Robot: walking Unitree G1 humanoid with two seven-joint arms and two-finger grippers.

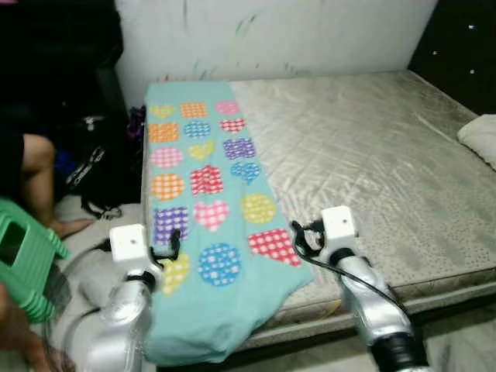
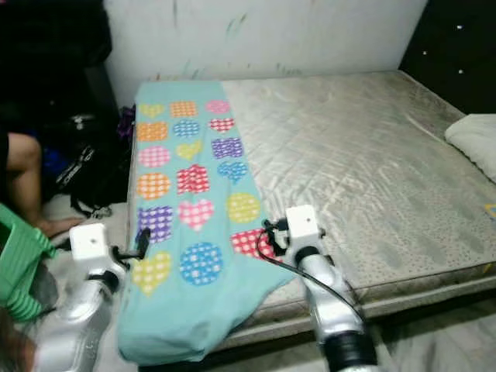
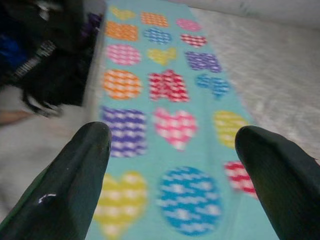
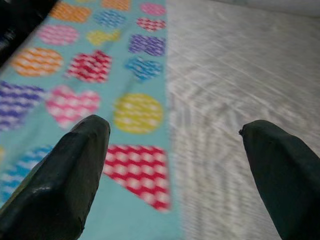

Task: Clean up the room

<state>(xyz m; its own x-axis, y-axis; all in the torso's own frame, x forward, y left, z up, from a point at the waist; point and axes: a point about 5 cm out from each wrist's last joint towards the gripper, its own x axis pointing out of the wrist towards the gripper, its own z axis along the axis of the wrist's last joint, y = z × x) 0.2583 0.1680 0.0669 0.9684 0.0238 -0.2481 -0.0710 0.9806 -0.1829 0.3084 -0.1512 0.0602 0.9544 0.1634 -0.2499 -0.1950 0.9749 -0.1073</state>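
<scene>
While beneath both tools (image 3: 172, 142), blanket (image 1: 205, 186).

**A bedroom in a home**

A wide bed (image 1: 372, 170) with a bare, quilted grey mattress takes up most of the room, set against a pale wall (image 1: 271, 35) marked with scribbles and smudges. A turquoise blanket (image 1: 205, 209) printed with gingham hearts and circles lies along the mattress's left edge and hangs over its end. A white pillow (image 1: 482, 138) sits at the right edge. Dark bags (image 1: 97, 167) are piled on the floor beside the bed, near a green plastic stool (image 1: 23, 260) and a person's bare leg (image 1: 43, 182).
</scene>
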